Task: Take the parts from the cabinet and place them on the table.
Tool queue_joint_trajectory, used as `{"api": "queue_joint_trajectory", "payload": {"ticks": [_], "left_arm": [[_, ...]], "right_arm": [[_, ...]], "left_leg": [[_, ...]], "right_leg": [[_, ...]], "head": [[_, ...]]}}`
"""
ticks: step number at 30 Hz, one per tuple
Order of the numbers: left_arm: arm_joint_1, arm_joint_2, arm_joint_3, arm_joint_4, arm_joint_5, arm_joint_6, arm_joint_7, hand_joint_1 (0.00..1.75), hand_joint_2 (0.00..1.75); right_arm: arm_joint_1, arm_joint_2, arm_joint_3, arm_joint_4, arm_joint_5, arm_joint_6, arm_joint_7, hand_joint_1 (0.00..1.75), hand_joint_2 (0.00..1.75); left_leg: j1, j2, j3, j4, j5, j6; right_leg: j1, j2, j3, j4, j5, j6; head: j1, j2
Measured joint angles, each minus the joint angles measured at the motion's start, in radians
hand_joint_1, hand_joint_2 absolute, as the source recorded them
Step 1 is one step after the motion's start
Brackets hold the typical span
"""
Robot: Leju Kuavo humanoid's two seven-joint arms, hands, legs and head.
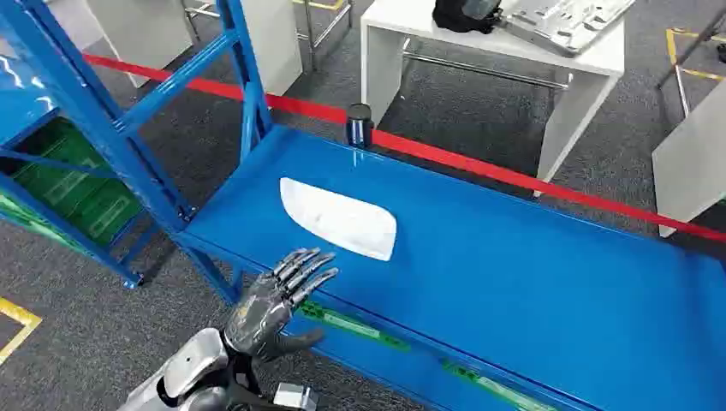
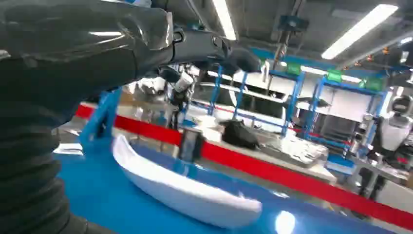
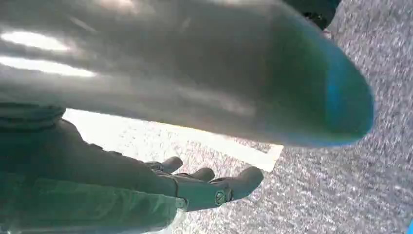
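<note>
Left hand (image 1: 276,301) sits at the near edge of the blue shelf (image 1: 514,274), toward its left end, with the fingers (image 1: 301,272) extended and spread. You can confirm from the head view that it holds nothing; the fingertips reach over the shelf edge and stop short of the white part (image 1: 339,217).

You will find the white part lying flat on the shelf surface, in the left half, roughly midway between the near edge and the far edge. It is an elongated, rounded panel with its long axis running roughly along the shelf's length. In the left wrist view the same white part (image 2: 180,187) lies just beyond the hand, resting on the blue surface and apart from the fingers.

Note the dark cylindrical object (image 1: 360,125) standing upright at the far edge of the shelf, behind the part and well apart from it. A red barrier tape (image 1: 514,175) runs along past that far edge. Beyond it stands a white table (image 1: 591,60) carrying a black bag (image 1: 462,13) and a grey tray (image 1: 565,21).

Right hand (image 3: 204,187) hangs over grey carpet floor (image 3: 350,161) with its fingers loosely extended and apart; you can see nothing held in it.
</note>
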Motion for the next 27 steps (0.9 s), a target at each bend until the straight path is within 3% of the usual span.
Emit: {"api": "queue_joint_trajectory", "payload": {"ticks": [2,3,4,5,6,8,9,10,12,14,15,18,19,20,21,23,24,25,27], "left_arm": [[-0.005,-0.005,0.002,0.023,-0.040,0.007,0.015,0.00,1.75],[-0.005,-0.007,0.002,0.038,-0.064,0.010,0.020,0.00,1.75],[-0.005,-0.009,0.002,0.051,-0.081,0.010,0.023,0.00,1.75],[-0.006,-0.011,0.003,0.061,-0.091,0.010,0.027,0.00,1.75],[-0.009,-0.014,0.004,0.069,-0.100,0.010,0.030,0.00,1.75],[-0.025,-0.022,0.009,0.092,-0.118,0.008,0.035,0.00,1.75],[-0.035,-0.025,0.010,0.104,-0.127,0.007,0.039,0.00,1.75],[-0.047,-0.027,0.011,0.117,-0.135,0.006,0.042,0.00,1.75],[-0.069,-0.034,0.012,0.142,-0.141,0.004,0.044,0.00,1.75],[-0.088,-0.038,0.015,0.164,-0.146,0.004,0.045,0.00,1.75],[-0.099,-0.040,0.018,0.173,-0.146,0.004,0.045,0.00,1.75],[-0.125,-0.051,0.017,0.211,-0.146,0.004,0.045,0.00,1.75],[-0.128,-0.055,0.017,0.220,-0.146,0.003,0.044,0.00,1.75],[-0.133,-0.060,0.016,0.231,-0.146,0.001,0.043,0.00,1.75],[-0.141,-0.065,0.016,0.242,-0.146,-0.002,0.042,0.00,1.75],[-0.160,-0.072,0.016,0.256,-0.147,-0.006,0.042,0.00,1.75],[-0.173,-0.075,0.016,0.263,-0.148,-0.010,0.042,0.00,1.75],[-0.183,-0.078,0.014,0.271,-0.149,-0.012,0.042,0.00,1.75],[-0.195,-0.088,0.011,0.289,-0.150,-0.019,0.042,0.00,1.75]], "right_arm": [[0.000,0.000,0.000,0.000,-0.003,0.000,0.000,0.00,0.00],[0.001,-0.001,0.000,0.000,-0.005,0.000,0.000,0.00,0.00],[0.004,-0.001,0.000,0.000,-0.006,0.000,0.000,0.00,0.00],[0.006,-0.001,0.000,0.000,-0.008,0.000,0.000,0.00,0.00],[0.006,-0.001,0.000,0.000,-0.009,0.000,0.000,0.00,0.00],[0.005,-0.003,0.000,0.000,-0.011,-0.001,0.000,0.00,0.00],[0.004,-0.003,0.000,0.000,-0.011,-0.001,0.000,0.00,0.00],[0.004,-0.002,0.000,0.000,-0.011,-0.002,-0.001,0.00,0.00],[0.004,-0.002,0.000,0.000,-0.011,-0.003,-0.001,0.00,0.00],[0.004,0.005,0.000,0.000,-0.011,-0.003,0.000,0.00,0.00],[0.004,0.002,0.000,0.000,-0.011,-0.003,0.001,0.00,0.00],[0.004,0.002,0.000,0.000,-0.009,-0.003,0.001,0.00,0.00],[0.005,0.002,0.000,0.000,-0.009,-0.003,0.001,0.00,0.00],[0.006,0.002,0.000,0.000,-0.008,-0.003,0.002,0.00,0.00],[0.005,0.002,0.000,0.000,-0.008,-0.003,0.002,0.00,0.00],[0.003,0.003,0.000,0.000,-0.005,-0.003,0.002,0.00,0.00],[0.003,0.007,0.000,-0.001,-0.003,-0.001,0.002,0.00,0.00],[0.001,0.010,0.001,-0.001,-0.002,0.000,0.002,0.00,0.00],[0.001,0.007,0.002,-0.002,0.000,0.000,0.004,0.00,0.00]], "left_leg": [[-0.003,0.001,-0.003,0.000,0.001,0.002],[-0.006,0.001,-0.004,0.001,0.001,0.002],[-0.008,0.001,-0.005,0.002,0.001,0.002],[-0.009,0.000,-0.005,0.003,0.000,0.002],[-0.008,-0.001,-0.005,0.005,0.000,0.002],[-0.008,-0.003,-0.007,0.015,-0.005,-0.005],[-0.015,-0.004,-0.011,0.025,-0.011,-0.012],[-0.018,-0.004,-0.014,0.031,-0.016,-0.016],[-0.015,-0.003,-0.014,0.029,-0.013,-0.020],[-0.011,-0.003,-0.018,0.039,-0.021,-0.026],[-0.010,-0.003,-0.030,0.072,-0.047,-0.035],[0.002,-0.003,-0.141,0.309,-0.159,-0.051],[0.002,-0.003,-0.163,0.353,-0.167,-0.052],[0.002,-0.003,-0.163,0.350,-0.151,-0.050],[0.002,-0.003,-0.141,0.297,-0.115,-0.045],[-0.003,-0.004,-0.055,0.120,-0.027,-0.026],[-0.010,-0.005,-0.019,0.044,-0.013,-0.008],[-0.012,0.001,-0.016,0.037,-0.019,-0.006],[-0.019,0.001,-0.020,0.037,-0.019,-0.002]], "right_leg": [[0.003,0.000,-0.070,0.146,-0.064,-0.012],[0.003,0.000,-0.110,0.228,-0.090,-0.014],[0.003,0.000,-0.129,0.264,-0.095,-0.010],[0.003,0.000,-0.121,0.244,-0.080,-0.003],[0.003,0.000,-0.092,0.183,-0.053,0.005],[0.002,-0.003,0.003,-0.004,0.015,0.018],[0.004,-0.005,0.018,-0.041,0.018,0.005],[0.004,-0.003,0.023,-0.044,0.025,-0.005],[0.011,-0.002,0.021,-0.043,0.026,-0.015],[-0.001,-0.001,0.023,-0.046,0.032,-0.024],[-0.002,0.000,0.023,-0.046,0.032,-0.026],[0.002,0.000,0.020,-0.046,0.033,-0.031],[0.003,0.001,0.020,-0.046,0.033,-0.031],[0.003,0.002,0.022,-0.046,0.032,-0.031],[0.005,0.003,0.022,-0.046,0.032,-0.031],[0.010,0.006,0.026,-0.046,0.032,-0.031],[0.006,0.006,0.025,-0.047,0.033,-0.030],[0.017,0.006,0.020,-0.047,0.034,-0.027],[0.008,0.004,0.020,-0.050,0.037,-0.021]], "head": [[0.002,0.000],[0.001,0.000],[0.002,0.000],[0.002,0.000],[0.002,0.000],[0.002,0.000],[0.001,0.000],[-0.001,0.000],[-0.001,0.000],[0.001,0.000],[-0.005,0.000],[-0.007,0.000],[-0.007,0.000],[-0.007,0.000],[-0.007,0.000],[-0.007,0.000],[-0.006,0.000],[-0.003,0.000],[-0.005,0.000]]}}
